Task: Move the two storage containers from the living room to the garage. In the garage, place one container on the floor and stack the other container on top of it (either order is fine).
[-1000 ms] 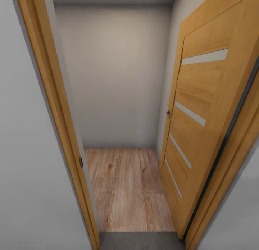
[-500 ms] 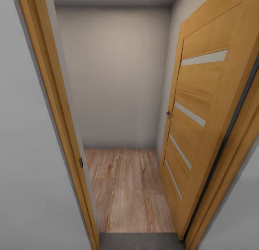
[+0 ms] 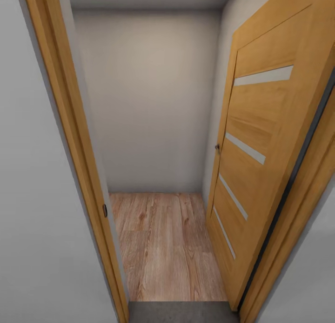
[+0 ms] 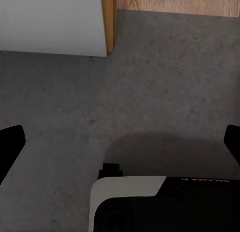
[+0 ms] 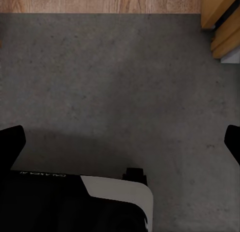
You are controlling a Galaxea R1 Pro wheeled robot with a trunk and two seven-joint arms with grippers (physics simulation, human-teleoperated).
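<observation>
The two storage containers are out of view. My left gripper (image 4: 120, 144) hangs open over the dark grey concrete floor (image 4: 165, 92), its black fingertips (image 4: 10, 147) far apart with nothing between them. My right gripper (image 5: 122, 142) is open too, above the same concrete floor (image 5: 115, 72) and holding nothing. In the head view I face an open doorway from the garage side. A strip of the grey floor (image 3: 181, 312) lies at the threshold, with light wood planks (image 3: 163, 244) beyond it.
A wood-panelled door (image 3: 260, 165) stands swung open on the right of the passage. The wooden door frame (image 3: 74, 141) bounds it on the left. A plain pale wall (image 3: 149, 100) closes the short passage ahead. My white and black base (image 4: 150, 202) sits under both grippers.
The head view has shifted very slightly, so the camera has moved a little. Nothing else has visibly changed.
</observation>
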